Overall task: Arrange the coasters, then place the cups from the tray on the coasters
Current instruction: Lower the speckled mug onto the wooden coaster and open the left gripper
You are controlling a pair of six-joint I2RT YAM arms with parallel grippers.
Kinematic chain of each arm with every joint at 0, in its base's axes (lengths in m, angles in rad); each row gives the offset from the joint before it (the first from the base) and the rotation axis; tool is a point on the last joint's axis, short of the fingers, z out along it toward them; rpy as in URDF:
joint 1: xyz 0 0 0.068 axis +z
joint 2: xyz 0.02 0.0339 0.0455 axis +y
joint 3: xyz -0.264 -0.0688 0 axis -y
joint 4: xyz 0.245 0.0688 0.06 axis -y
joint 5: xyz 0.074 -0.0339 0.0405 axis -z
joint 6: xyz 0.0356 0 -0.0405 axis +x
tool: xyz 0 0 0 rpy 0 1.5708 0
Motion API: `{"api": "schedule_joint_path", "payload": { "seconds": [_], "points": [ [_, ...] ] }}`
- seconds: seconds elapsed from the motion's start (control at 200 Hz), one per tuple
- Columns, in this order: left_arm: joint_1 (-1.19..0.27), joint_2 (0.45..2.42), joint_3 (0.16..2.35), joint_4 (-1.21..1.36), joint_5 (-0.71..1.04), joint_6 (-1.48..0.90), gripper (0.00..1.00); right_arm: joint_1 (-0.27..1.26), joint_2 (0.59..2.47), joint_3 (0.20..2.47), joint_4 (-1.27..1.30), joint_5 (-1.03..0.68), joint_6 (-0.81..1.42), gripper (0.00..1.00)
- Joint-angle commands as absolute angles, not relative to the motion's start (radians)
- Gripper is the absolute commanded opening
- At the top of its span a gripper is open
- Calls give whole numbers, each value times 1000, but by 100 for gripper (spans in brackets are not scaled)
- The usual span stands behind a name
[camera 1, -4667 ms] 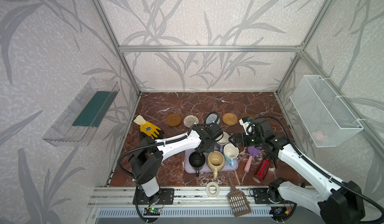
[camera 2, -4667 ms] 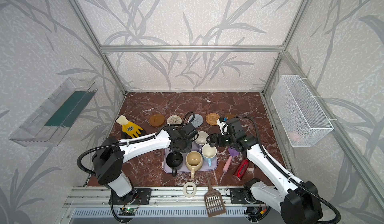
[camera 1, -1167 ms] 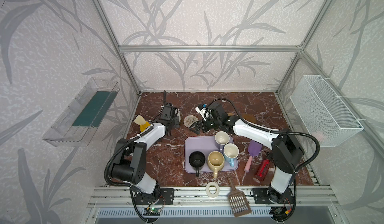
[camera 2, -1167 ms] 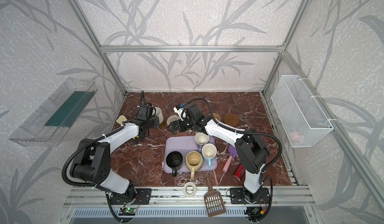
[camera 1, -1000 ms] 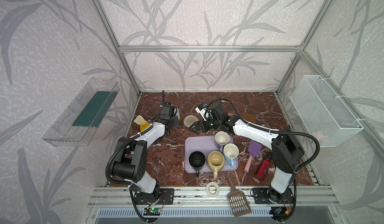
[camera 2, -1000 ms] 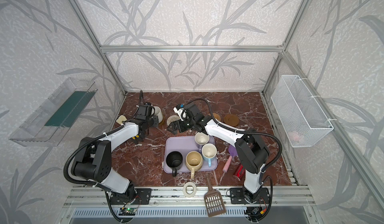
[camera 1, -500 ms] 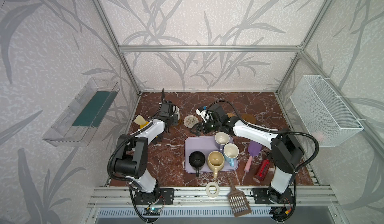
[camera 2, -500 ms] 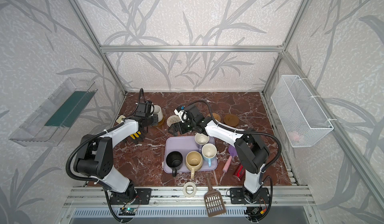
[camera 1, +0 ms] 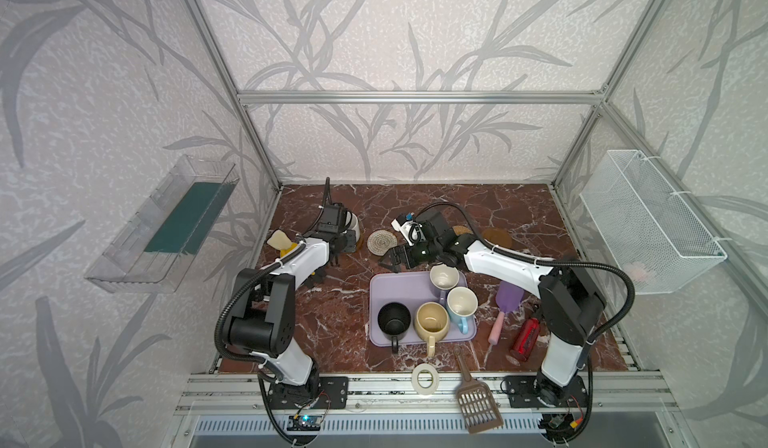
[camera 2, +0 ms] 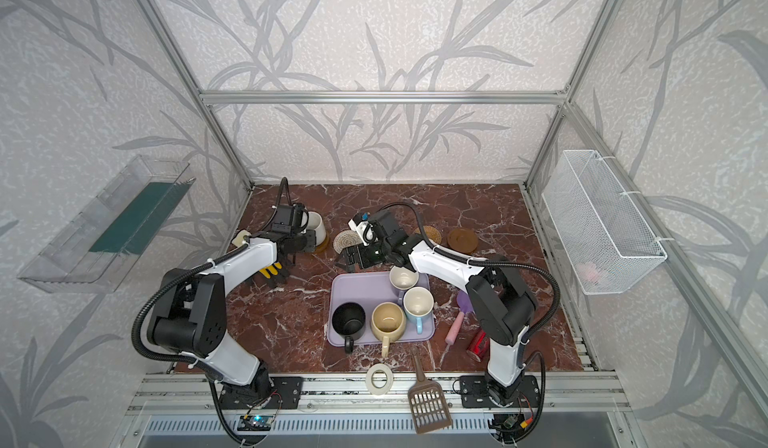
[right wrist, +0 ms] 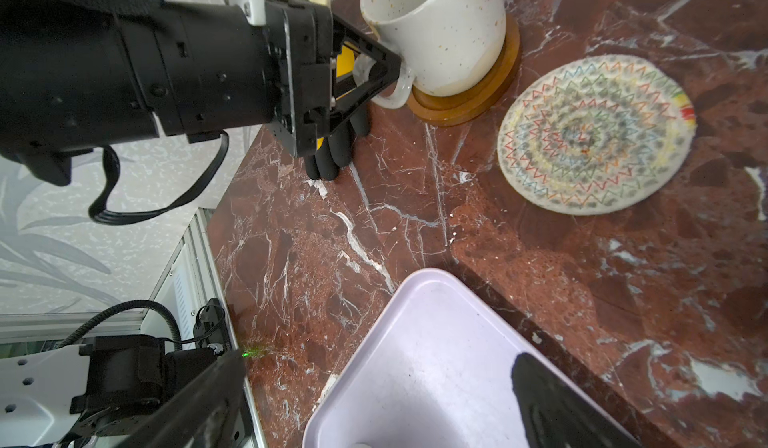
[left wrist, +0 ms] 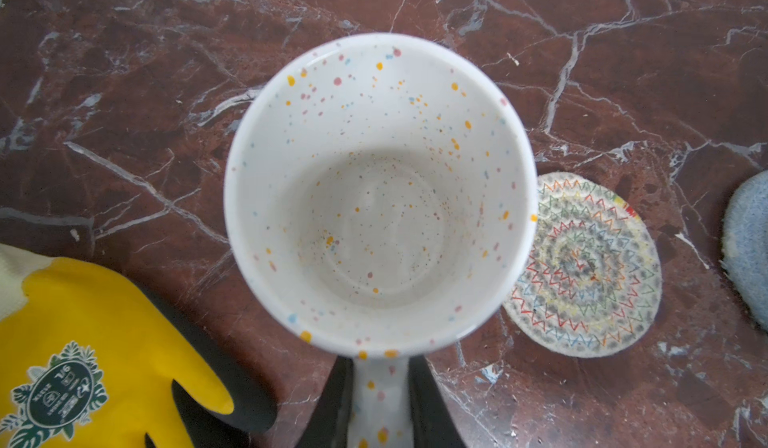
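Note:
The white speckled cup [camera 1: 352, 225] [right wrist: 436, 22] stands on a brown wooden coaster [right wrist: 469, 92] at the far left. My left gripper [left wrist: 382, 404] [camera 1: 347, 244] is shut on its handle. Beside it lies the woven white-beige coaster [camera 1: 382, 242] [left wrist: 590, 267]. An edge of the grey-blue coaster [left wrist: 748, 250] shows in the left wrist view only. A tan rattan coaster [camera 1: 461, 230] and a second wooden coaster [camera 1: 496, 238] lie further right. My right gripper [camera 1: 395, 259] [right wrist: 374, 400] hangs open over the tray's [camera 1: 399, 288] far-left corner. The tray holds lavender [camera 1: 444, 277], light blue [camera 1: 461, 304], cream-yellow [camera 1: 432, 325] and black [camera 1: 394, 321] cups.
A yellow glove [left wrist: 83, 342] lies just left of the speckled cup. Right of the tray are a purple scoop [camera 1: 511, 300] and a red can [camera 1: 525, 338]. A white tape ring [camera 1: 424, 378] and a brown slotted scoop [camera 1: 476, 400] sit at the front edge.
Since the earliest frames my left gripper has carried the speckled cup from the tray to the far-left wooden coaster. My right gripper has moved to the tray's far-left corner. Little motion in the last second.

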State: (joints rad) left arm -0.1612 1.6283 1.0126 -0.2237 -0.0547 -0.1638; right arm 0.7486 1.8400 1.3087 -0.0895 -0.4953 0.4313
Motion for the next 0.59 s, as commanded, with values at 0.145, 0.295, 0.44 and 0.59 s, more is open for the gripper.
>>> {"api": "schedule_joint_path", "payload": {
  "seconds": [0.145,0.295,0.44,0.59],
  "points": [
    [-156,1594,975,-280,-68,-148,31,747,1852,1315,-73,-517,451,99],
    [-154,1598,980,-295,-83,-155,32,747,1843,1311,-73,-515,454,99],
    [-153,1598,978,-297,-84,-169,37,747,1835,1307,-75,-513,452,99],
    [-152,1575,976,-297,-64,-190,51,749,1819,1312,-98,-500,437,99]
  ]
}}
